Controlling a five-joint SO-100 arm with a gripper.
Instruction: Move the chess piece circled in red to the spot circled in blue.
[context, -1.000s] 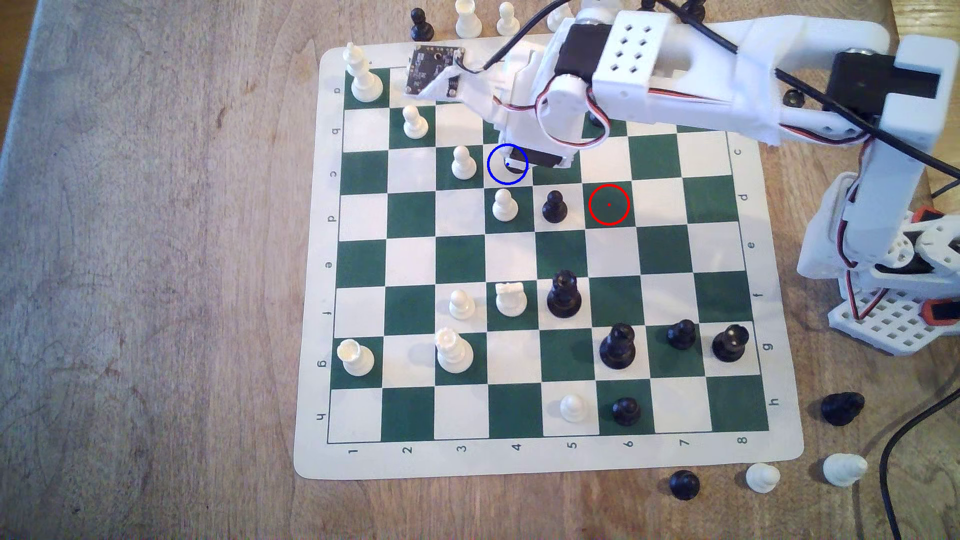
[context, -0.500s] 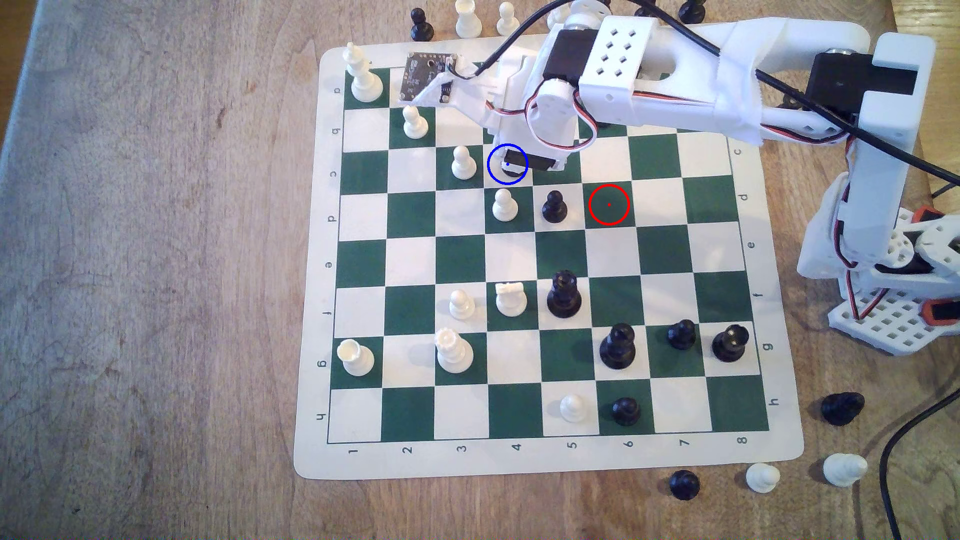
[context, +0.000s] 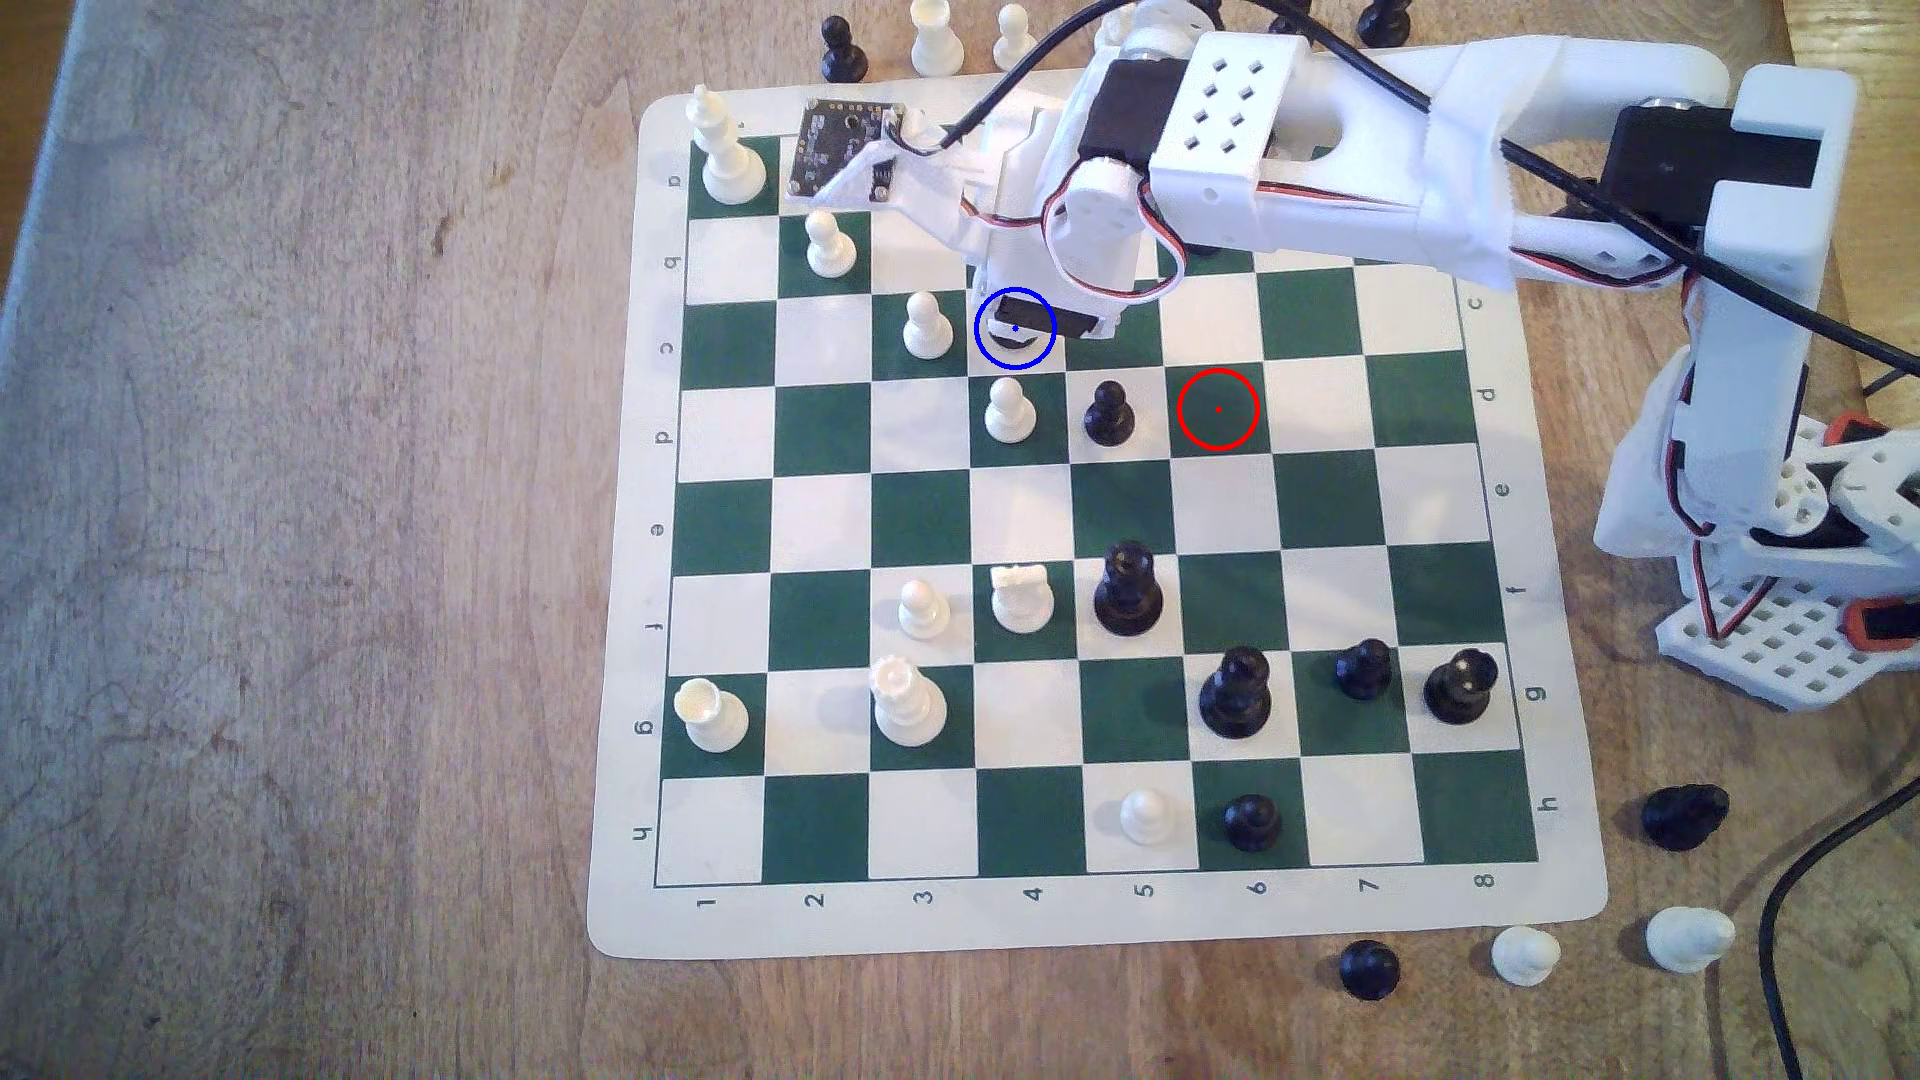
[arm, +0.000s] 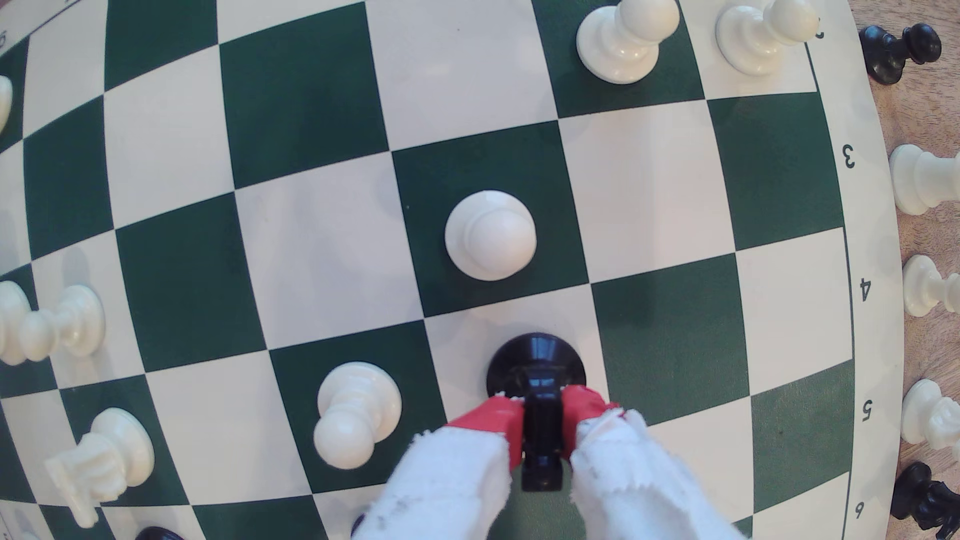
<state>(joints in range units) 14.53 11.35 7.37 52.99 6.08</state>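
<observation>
the red-tipped, cloth-wrapped gripper (arm: 542, 410) has its jaws clamped on the black knight-like chess piece (arm: 540, 405). its round base sits on the blue-ringed cream square (context: 1015, 353), near a white pawn (arm: 490, 234)

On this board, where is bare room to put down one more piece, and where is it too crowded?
Free: the row of squares between the white pawn and the white knight, and the red-ringed green square beside the black pawn. Crowded: around the blue-ringed spot, where the pincer holds the chess piece next to another white pawn.
</observation>
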